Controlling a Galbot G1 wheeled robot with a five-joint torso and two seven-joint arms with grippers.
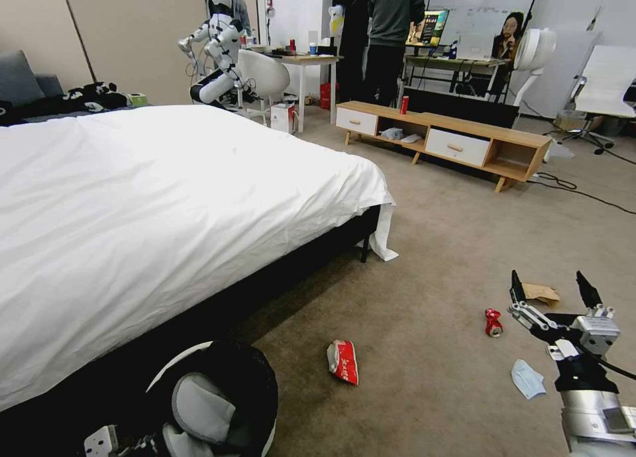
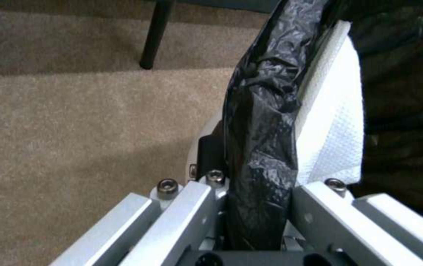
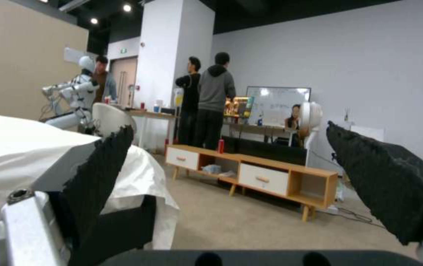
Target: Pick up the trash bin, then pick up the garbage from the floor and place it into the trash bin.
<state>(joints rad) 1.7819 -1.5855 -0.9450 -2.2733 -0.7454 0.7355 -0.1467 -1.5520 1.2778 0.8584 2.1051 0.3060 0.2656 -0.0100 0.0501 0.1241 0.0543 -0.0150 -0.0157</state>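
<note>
Four bits of garbage on the carpet: red-white wrapper [image 1: 342, 361], crushed can [image 1: 493, 322], blue mask [image 1: 527, 379], brown paper bag [image 1: 541, 292].
Bin: trash bin [image 1: 218, 404] sits low at my left, just beside the bed [image 1: 165, 205]; left gripper [image 2: 258, 207] is clamped on its rim, pinching the black bag liner [image 2: 261, 122].
Right gripper [image 1: 553, 291]: jaws spread wide, nothing in them, hanging above the floor near the paper bag and can.
Handling: I'd guess all light. Wrapper and mask are floppy (pinch a raised fold); the can is stiff, take it across the waist.
Room: open carpet to the right; bed edge and the low cabinet [image 1: 444, 142] bound it.
</note>
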